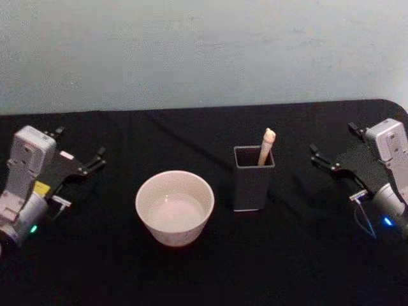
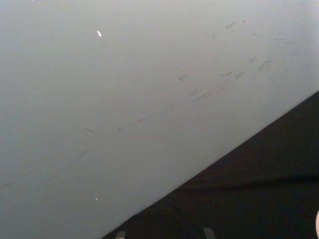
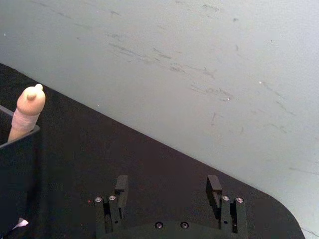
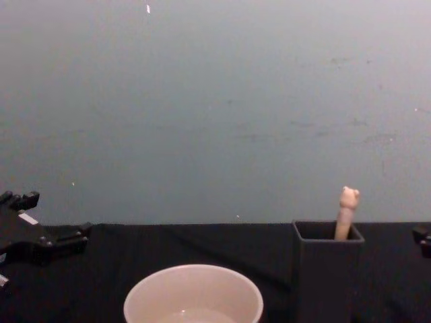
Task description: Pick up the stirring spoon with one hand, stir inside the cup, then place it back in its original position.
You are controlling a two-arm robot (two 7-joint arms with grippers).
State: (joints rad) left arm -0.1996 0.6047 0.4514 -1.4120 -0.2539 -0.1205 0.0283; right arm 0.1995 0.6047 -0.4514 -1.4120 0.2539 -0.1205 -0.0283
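The stirring spoon (image 1: 267, 145) stands in the dark grey square holder (image 1: 253, 188) just right of the middle of the head view. Its beige handle leans against the far right corner of the opening, and the little bear head pokes above the rim; the neck and bowl are hidden inside. In the chest view the same handle (image 4: 347, 214) rises from the holder (image 4: 328, 279) at the lower right. The cream-white cup (image 1: 172, 233) sits upright on the black worktop (image 1: 299, 268), to the lower left of the holder, near it but not touching. In the chest view its rim (image 4: 194, 277) fills the bottom centre. The left pincer (image 1: 80, 143) is held above the worktop at the left edge of the head view, well apart from the cup, with its fingers spread and nothing between them. In the chest view it lies at the middle left (image 4: 57, 215). The right pincer (image 1: 333, 139) sits at the right edge of the head view, well apart from the holder, its fingers likewise spread and empty. The right wrist view shows them plainly (image 3: 168, 185), parted over bare worktop, with the spoon's tip (image 3: 29, 108) at the far left of that frame. A pale grey-green wall (image 1: 204, 51) fills the upper part of the head view.
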